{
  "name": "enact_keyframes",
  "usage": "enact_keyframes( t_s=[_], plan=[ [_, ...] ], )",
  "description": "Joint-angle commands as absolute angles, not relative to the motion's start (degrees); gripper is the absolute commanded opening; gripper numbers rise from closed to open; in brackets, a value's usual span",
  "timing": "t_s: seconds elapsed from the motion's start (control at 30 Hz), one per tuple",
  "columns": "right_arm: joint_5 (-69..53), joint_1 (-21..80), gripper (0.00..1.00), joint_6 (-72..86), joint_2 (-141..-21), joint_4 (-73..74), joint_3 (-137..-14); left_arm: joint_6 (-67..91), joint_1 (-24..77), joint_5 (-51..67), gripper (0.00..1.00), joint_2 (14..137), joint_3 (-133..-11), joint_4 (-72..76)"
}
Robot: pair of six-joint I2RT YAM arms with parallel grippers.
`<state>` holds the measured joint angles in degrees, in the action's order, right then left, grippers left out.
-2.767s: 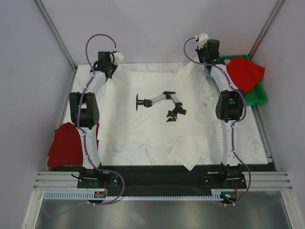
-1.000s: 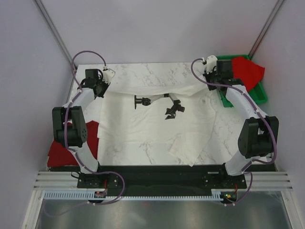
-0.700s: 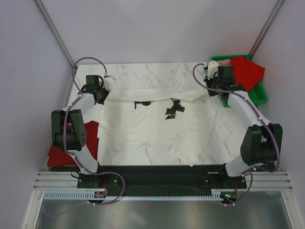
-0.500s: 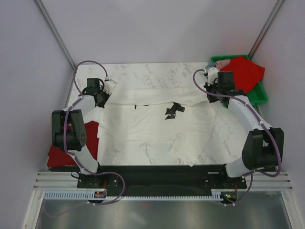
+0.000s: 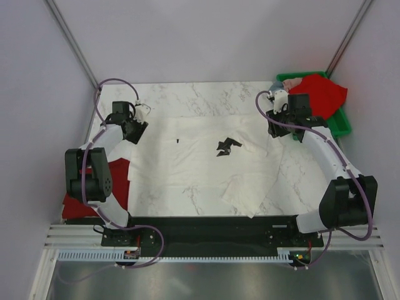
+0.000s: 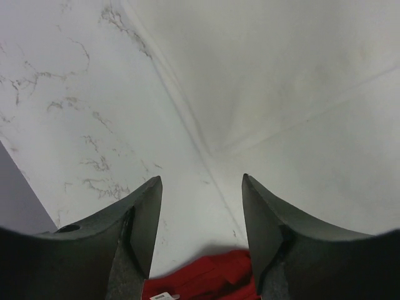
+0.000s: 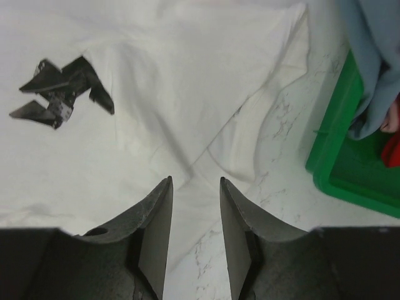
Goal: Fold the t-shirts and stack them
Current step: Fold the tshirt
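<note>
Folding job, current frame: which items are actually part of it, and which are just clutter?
Part of the job:
- white t-shirt, spread on the table
- red t-shirt on the left, at the table edge
- red t-shirt over the bin
- grey-blue t-shirt, in the bin

Just lying about:
- green bin
- marble table

The left gripper (image 6: 200,181) holds its 2 dark fingers (image 6: 140,225) apart, nothing between them, above the white t-shirt (image 6: 300,94) edge on the marble table (image 6: 69,112). A red t-shirt (image 6: 206,278) shows at the bottom.
</note>
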<state>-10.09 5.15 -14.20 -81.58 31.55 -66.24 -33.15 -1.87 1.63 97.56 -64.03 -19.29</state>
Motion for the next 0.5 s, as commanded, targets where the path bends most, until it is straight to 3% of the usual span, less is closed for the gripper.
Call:
enact_keyframes(
  t_s=[0.0,0.1,0.47],
  plan=[
    [-8.4,5.4,0.44,-14.3,-86.4,28.1,-74.1,-30.1,-1.9,2.5,0.62,95.9,-70.7,-22.7],
    [-7.7,5.3,0.42,-14.5,-94.8,27.8,-79.6,-29.5,-1.5,3.8,0.54,98.9,-75.8,-28.2],
    [-6.3,4.1,0.33,-15.8,-115.4,24.2,-93.8,-30.2,-1.5,7.0,0.41,114.1,-88.3,-32.3]
  ],
)
